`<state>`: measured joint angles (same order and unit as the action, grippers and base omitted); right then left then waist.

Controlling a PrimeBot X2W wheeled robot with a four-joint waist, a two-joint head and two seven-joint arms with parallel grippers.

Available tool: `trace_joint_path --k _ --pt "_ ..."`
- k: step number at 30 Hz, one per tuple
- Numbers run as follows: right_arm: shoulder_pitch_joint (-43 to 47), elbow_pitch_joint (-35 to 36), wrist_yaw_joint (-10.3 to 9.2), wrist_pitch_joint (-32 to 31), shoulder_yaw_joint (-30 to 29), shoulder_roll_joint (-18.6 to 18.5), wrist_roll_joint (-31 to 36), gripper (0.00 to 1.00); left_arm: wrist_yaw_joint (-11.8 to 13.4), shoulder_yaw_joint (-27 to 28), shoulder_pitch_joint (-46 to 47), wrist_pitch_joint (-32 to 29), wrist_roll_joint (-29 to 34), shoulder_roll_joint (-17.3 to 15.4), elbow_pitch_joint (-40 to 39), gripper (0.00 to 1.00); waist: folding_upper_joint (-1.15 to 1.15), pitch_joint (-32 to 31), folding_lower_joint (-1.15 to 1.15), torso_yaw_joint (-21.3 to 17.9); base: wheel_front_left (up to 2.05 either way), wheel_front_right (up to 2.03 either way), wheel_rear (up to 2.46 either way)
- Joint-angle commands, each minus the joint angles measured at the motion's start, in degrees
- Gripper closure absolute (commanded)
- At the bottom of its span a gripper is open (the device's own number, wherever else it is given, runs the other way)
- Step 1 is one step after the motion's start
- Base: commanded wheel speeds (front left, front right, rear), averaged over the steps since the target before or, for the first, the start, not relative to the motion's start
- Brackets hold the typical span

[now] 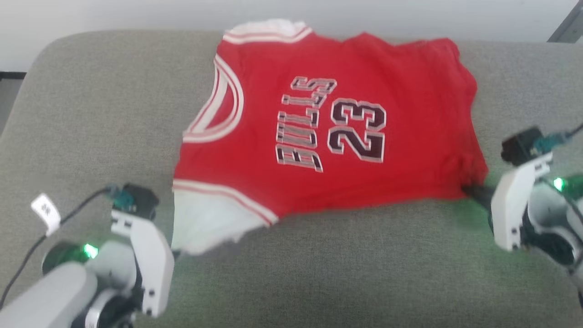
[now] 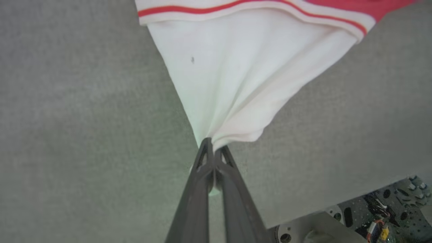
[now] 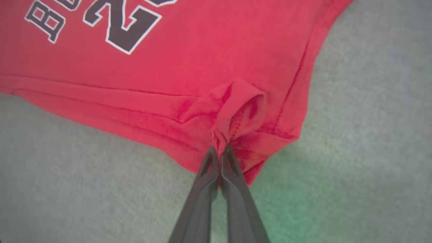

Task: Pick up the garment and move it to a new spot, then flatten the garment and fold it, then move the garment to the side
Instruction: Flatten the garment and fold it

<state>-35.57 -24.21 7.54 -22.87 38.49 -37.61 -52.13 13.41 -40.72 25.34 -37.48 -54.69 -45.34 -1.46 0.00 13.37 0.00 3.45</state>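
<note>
The garment (image 1: 346, 123), a bright red jersey with dark lettering and white striped-edged panels, lies spread on a grey cushion. My left gripper (image 2: 213, 148) is shut on the tip of its near white panel (image 2: 243, 74), which is drawn into a taut cone. In the head view that arm sits at lower left, its fingertips hidden behind the wrist near the white panel (image 1: 205, 223). My right gripper (image 3: 219, 150) is shut on a bunched red corner of the garment (image 3: 236, 111). In the head view its dark fingers (image 1: 476, 191) meet the garment's near right corner.
The grey cushion (image 1: 346, 273) stretches wide, with bare fabric in front of and to the left of the garment. Its back edge meets a pale wall (image 1: 136, 13). Past the cushion's edge, part of the robot's base (image 2: 371, 216) shows in the left wrist view.
</note>
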Motion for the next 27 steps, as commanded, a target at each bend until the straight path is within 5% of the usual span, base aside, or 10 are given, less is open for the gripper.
trace_joint_path --k 1,11,19,27 --pt "2.83 1.73 -0.10 -1.01 -0.64 -1.25 -0.47 1.00 2.02 0.05 -2.87 -0.84 -1.16 -1.39 -2.70 1.00 0.00 -0.50 0.00 -0.11 0.00 0.00 0.00" --pt "18.11 13.09 -0.10 -6.95 -5.06 -7.29 -2.30 1.00 9.74 -0.41 -14.65 -1.90 -4.60 -5.78 -14.98 1.00 0.00 -2.12 0.00 -0.09 0.00 0.00 0.00" --pt "24.19 17.86 -0.10 -7.70 -11.70 -6.44 -1.67 1.00 10.18 0.56 -13.58 -1.14 -2.73 -7.48 -18.22 1.00 0.00 -2.41 0.00 -0.39 0.00 0.00 0.00" --pt "23.10 21.27 -0.10 -8.23 -20.88 -1.23 3.76 1.00 7.02 3.46 -4.21 -0.27 1.80 -9.09 -18.45 1.00 0.00 -1.41 0.00 -1.99 0.00 0.00 0.00"
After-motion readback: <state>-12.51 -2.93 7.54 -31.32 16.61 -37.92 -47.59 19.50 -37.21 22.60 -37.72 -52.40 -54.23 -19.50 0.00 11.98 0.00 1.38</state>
